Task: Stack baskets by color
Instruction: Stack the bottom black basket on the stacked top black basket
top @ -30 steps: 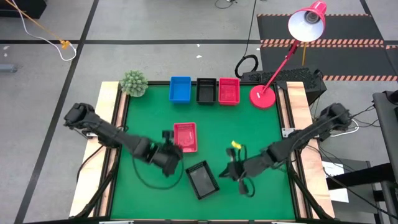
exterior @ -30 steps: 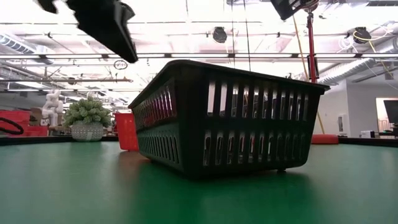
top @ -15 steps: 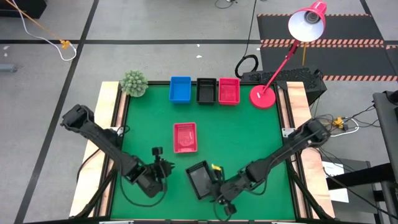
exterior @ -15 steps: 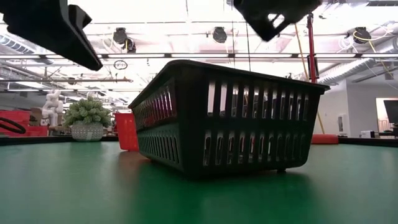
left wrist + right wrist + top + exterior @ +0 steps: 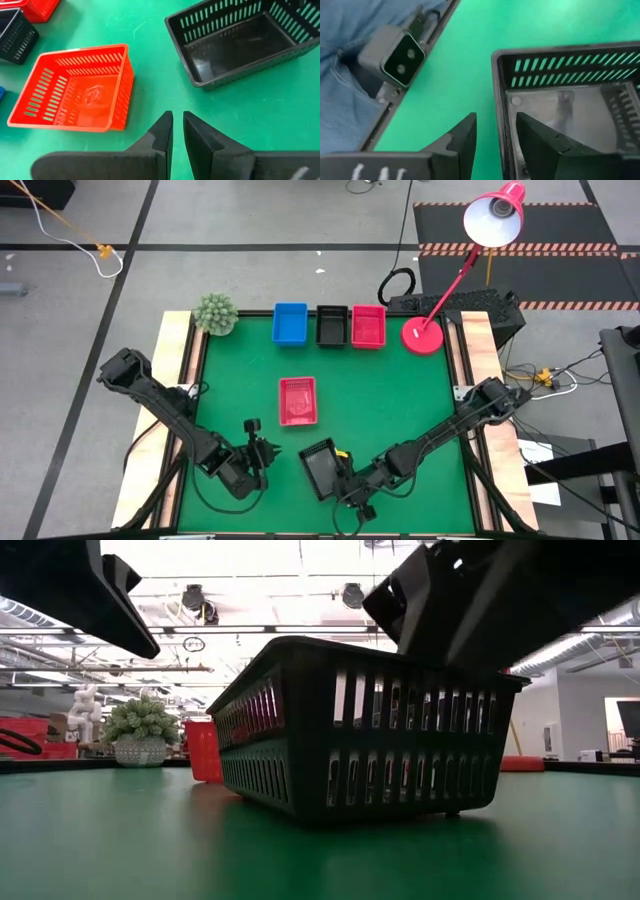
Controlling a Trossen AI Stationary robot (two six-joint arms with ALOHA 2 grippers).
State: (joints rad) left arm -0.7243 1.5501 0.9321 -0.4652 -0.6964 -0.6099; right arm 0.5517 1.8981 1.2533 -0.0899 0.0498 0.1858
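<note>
A black basket (image 5: 322, 468) stands upright on the green mat near the table's front edge, large in the low view (image 5: 370, 730). My right gripper (image 5: 496, 120) is open at its near right corner. One finger (image 5: 462, 137) is outside the wall (image 5: 498, 95), the other (image 5: 540, 142) inside, and neither touches it. A red basket (image 5: 298, 400) rests mid-table. Blue (image 5: 290, 323), black (image 5: 331, 325) and red (image 5: 368, 326) baskets stand in a row at the far edge. My left gripper (image 5: 177, 116) hovers shut and empty to the left of the near black basket.
A lamp's round red base (image 5: 423, 337) sits at the far right corner, a small green plant (image 5: 214, 313) at the far left. A camera (image 5: 397, 55) is fixed at the near table edge, with a person's jeans (image 5: 340, 75) behind it. Open mat lies right of centre.
My right gripper has moved down and toward the table's near left, from beside the black basket to astride its wall. My left gripper has drawn back from the red basket toward the near left corner and then kept still. No basket has moved.
</note>
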